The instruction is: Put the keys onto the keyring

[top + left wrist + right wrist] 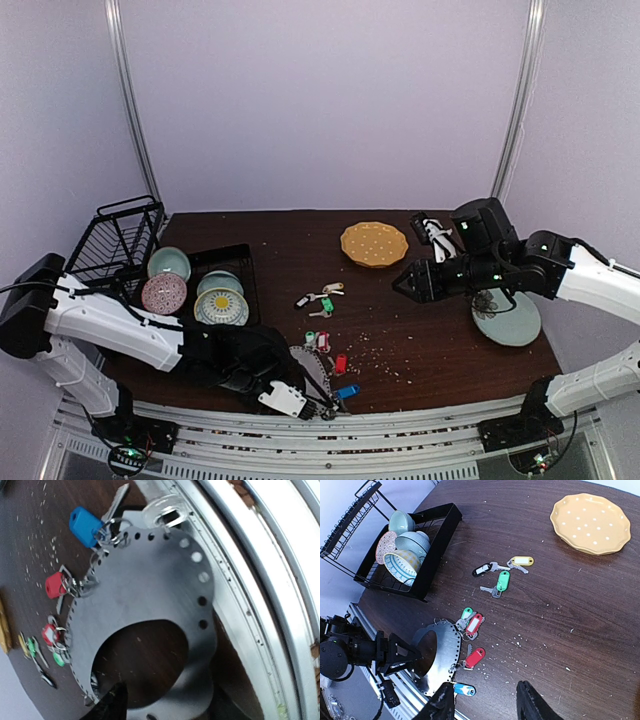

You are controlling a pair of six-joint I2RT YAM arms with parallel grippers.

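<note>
- Presently, the left end effector [415, 655] sits at the near edge of the dark brown wooden counter [570, 620], its fingers half open and still opening at the rim of the cut-out in the large flat grey metal keyring [150, 580].
- The keyring is a crescent-shaped disc with small holes along its outer rim. It sits at the counter's near edge, beside the silver rail.
- Four keys rest against that rim with their small split rings at the holes: a silver key with a blue plastic tag [85, 526], a red-tagged key [54, 585], a second red-tagged key [473, 624] and a green-tagged key [466, 613]. Whether each ring passes through a hole I cannot tell.
- Three loose keys lie together mid-counter, well apart from the keyring: a black-tagged key [481, 570], another green-tagged one [503, 580] and a cream-yellow-tagged key [522, 560].
- The right end effector [485, 705] hangs above the counter's right half, fingers spread and released, holding nothing.
- A round orange dotted plate [592, 522] sits toward the far side, and a black wire dish rack [437, 545] holding bowls stands at the left.
</note>
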